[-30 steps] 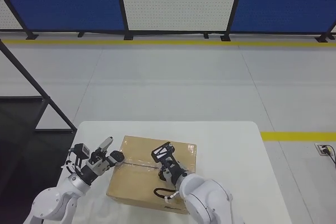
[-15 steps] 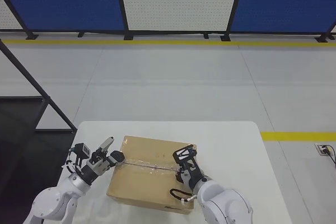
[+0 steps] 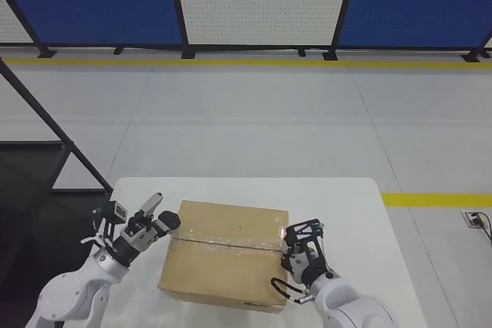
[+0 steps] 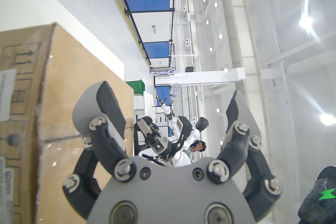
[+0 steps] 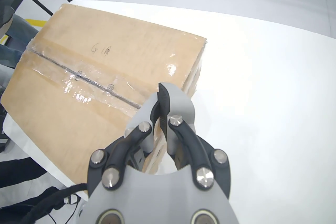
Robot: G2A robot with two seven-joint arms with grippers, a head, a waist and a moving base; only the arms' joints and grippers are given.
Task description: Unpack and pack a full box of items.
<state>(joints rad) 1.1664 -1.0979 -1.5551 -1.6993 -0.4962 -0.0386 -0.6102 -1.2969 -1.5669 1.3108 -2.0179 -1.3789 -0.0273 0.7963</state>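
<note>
A closed cardboard box (image 3: pixel 225 254) stands in the middle of the white table, with clear tape along its top seam (image 5: pixel 86 78). My right gripper (image 5: pixel 162 96) is shut with nothing between its fingers. It sits at the box's right edge, at the end of the taped seam (image 3: pixel 289 250). My left gripper (image 4: pixel 173 107) is open and holds nothing. It is beside the box's left side (image 4: pixel 65 78), near the top edge (image 3: pixel 164 221). What the box contains is hidden.
Bare white table (image 3: pixel 344 221) lies to the right of the box and behind it. A black metal rack (image 3: pixel 25 189) stands off the table's left side. The table's front edge is close under both arms.
My right gripper slid along the taped seam from the box's middle to its right edge. My left gripper drew back slightly from the box's left end.
</note>
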